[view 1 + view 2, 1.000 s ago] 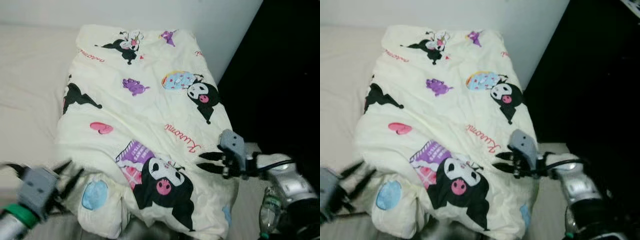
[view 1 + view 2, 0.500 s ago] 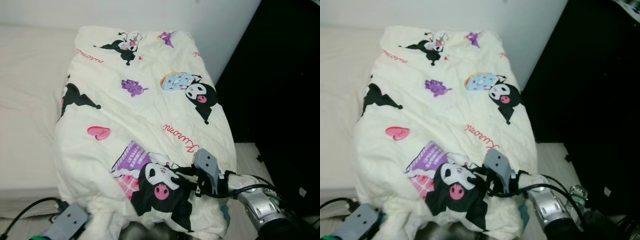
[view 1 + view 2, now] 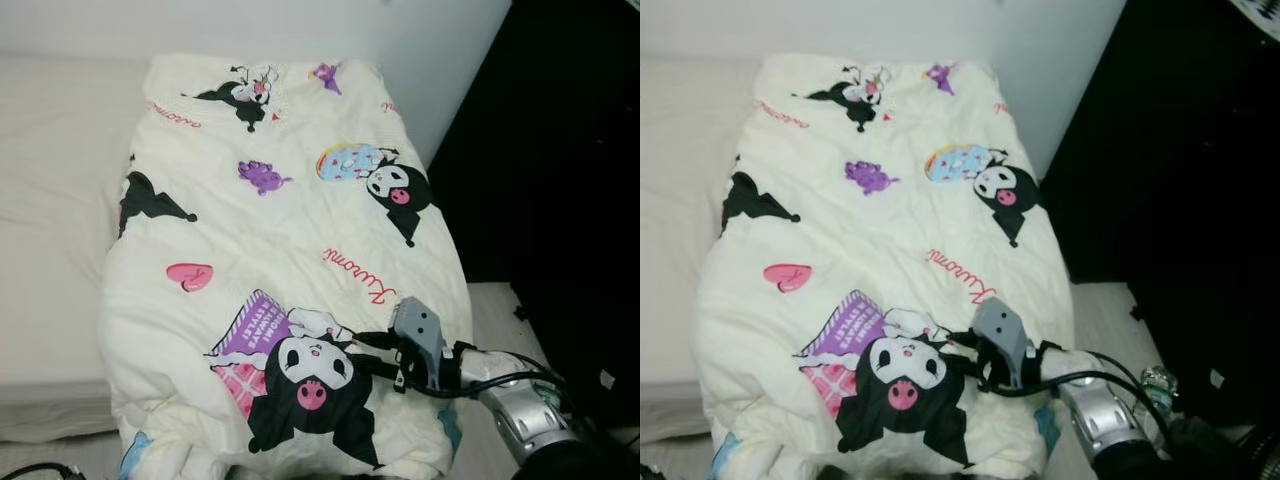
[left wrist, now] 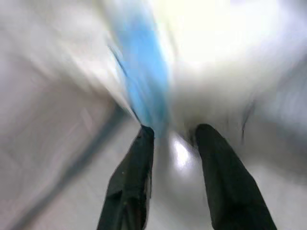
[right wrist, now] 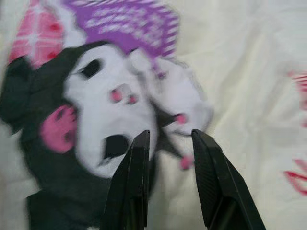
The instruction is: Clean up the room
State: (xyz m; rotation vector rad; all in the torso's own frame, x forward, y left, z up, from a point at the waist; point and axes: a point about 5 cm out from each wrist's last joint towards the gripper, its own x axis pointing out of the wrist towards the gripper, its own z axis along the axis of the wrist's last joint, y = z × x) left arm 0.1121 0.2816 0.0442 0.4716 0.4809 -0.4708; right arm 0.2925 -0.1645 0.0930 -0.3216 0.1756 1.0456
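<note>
Bedroom, white mattress (image 3: 50, 200) | cartoon-print quilt (image 3: 280, 230) spread along its right side | right gripper (image 3: 366, 352) fingers slightly parted over near hem, nothing pinched | left gripper (image 4: 170, 136) blurred, fingers parted | advice: pinch fabric deeply, pull evenly.

Right gripper (image 3: 368, 352) on cartoon-print quilt (image 3: 280, 230) (cream, rumpled)

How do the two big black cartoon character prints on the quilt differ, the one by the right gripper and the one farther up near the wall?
The near character print is larger and lies beside a purple striped patch; the far character print is smaller and sits next to a blue round shape. The right gripper is over the near one; nothing touches the far one. Both are black with white faces and a pink spot, printed on the cream quilt.
</note>
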